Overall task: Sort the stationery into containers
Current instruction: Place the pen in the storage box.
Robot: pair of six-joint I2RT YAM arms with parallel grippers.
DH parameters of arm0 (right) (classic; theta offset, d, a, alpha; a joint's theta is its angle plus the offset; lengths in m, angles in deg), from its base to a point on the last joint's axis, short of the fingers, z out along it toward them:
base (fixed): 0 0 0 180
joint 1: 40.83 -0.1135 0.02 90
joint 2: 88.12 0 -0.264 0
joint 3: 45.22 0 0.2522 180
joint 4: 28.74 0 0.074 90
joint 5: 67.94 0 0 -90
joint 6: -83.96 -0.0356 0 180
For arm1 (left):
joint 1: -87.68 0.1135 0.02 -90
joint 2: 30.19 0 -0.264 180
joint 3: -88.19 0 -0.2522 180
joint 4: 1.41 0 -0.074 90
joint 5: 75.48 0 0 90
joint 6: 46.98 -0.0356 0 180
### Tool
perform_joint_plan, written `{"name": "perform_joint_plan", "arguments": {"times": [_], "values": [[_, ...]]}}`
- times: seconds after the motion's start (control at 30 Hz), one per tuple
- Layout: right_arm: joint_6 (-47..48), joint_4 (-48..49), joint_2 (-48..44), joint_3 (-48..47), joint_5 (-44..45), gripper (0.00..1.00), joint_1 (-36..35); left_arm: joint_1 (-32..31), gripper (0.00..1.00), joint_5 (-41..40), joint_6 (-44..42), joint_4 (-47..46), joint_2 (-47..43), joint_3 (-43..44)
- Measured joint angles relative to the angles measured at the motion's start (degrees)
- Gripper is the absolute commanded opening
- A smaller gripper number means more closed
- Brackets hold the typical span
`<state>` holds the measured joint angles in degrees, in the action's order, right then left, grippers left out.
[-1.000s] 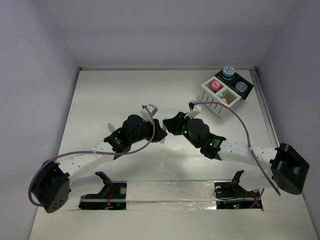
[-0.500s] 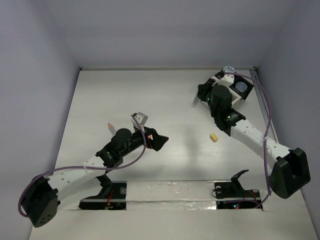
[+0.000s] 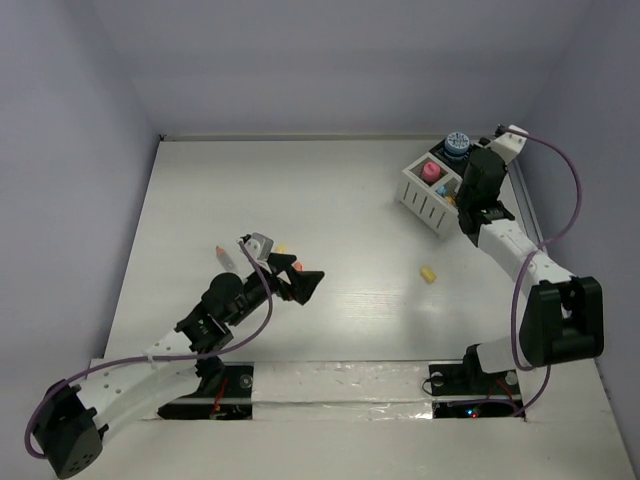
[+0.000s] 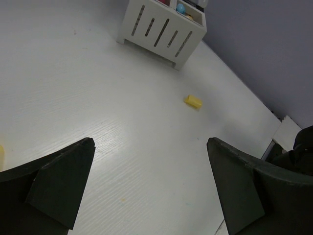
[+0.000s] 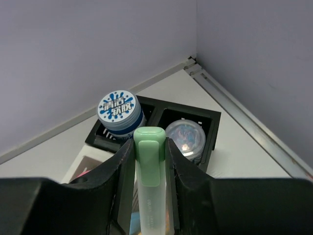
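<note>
From above, a white tabletop (image 3: pixel 330 200) between lilac walls (image 3: pixel 60 150) bears a slatted box (image 3: pixel 428 198) far right, with a yellow stick (image 3: pixel 428 274) loose nearby. Left wrist: the left tool (image 4: pixel 150 147) gapes wide, empty, above the tabletop. Right wrist: the right tool (image 5: pixel 149 147) pinches a pale-green stick (image 5: pixel 149 186) over the black tray (image 5: pixel 211 128).

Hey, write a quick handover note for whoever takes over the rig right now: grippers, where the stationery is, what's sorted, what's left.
Left gripper: open and empty, above the table left of centre.
Right gripper: shut on a pale green stick, held over the containers in the far right corner.
Done: pink-capped bottle is in the white slatted box; blue-patterned pot and shiny-lidded pot are in the black tray.
Left: place the green stick, then collect the yellow piece lying mid-table, plus a smaller yellow piece and a pink-tipped stick near the left gripper.
</note>
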<state>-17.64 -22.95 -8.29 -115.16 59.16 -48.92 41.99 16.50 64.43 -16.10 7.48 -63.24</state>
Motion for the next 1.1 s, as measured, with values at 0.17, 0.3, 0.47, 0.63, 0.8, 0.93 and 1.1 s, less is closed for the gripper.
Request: {"name": "perform_joint_plan", "arguments": {"times": [0.17, 0.3, 0.47, 0.63, 0.8, 0.93, 1.1], "values": [[5.6, 7.3, 5.9, -0.2, 0.9, 0.0, 0.2, 0.0, 0.99, -0.1, 0.0, 0.0, -0.9, -0.2], [8.8, 12.2, 10.0, 0.0, 1.0, 0.0, 0.2, 0.0, 0.99, -0.1, 0.0, 0.0, 0.2, -0.2], [10.5, 20.1, 8.9, 6.3, 0.2, 0.08, 0.1, 0.0, 0.99, -0.1, 0.0, -0.1, 1.2, -0.2], [12.5, 29.0, 6.8, 15.3, -1.2, 0.24, -1.8, 0.0, 0.99, -0.1, 0.0, -0.3, 2.3, -0.2], [12.4, 32.4, 3.6, 21.2, -3.5, 0.72, -4.0, 0.0, 0.99, -0.3, 0.0, -0.5, 2.2, -0.2], [10.6, 29.3, -0.6, 21.0, -4.7, 0.9, -4.1, 0.0, 0.99, -0.4, 0.0, -0.5, 2.3, -0.2], [5.5, 16.2, -8.5, 15.8, -6.9, 0.94, -4.1, 0.0, 0.99, -0.4, 0.1, -0.5, 2.2, -0.2]]}}
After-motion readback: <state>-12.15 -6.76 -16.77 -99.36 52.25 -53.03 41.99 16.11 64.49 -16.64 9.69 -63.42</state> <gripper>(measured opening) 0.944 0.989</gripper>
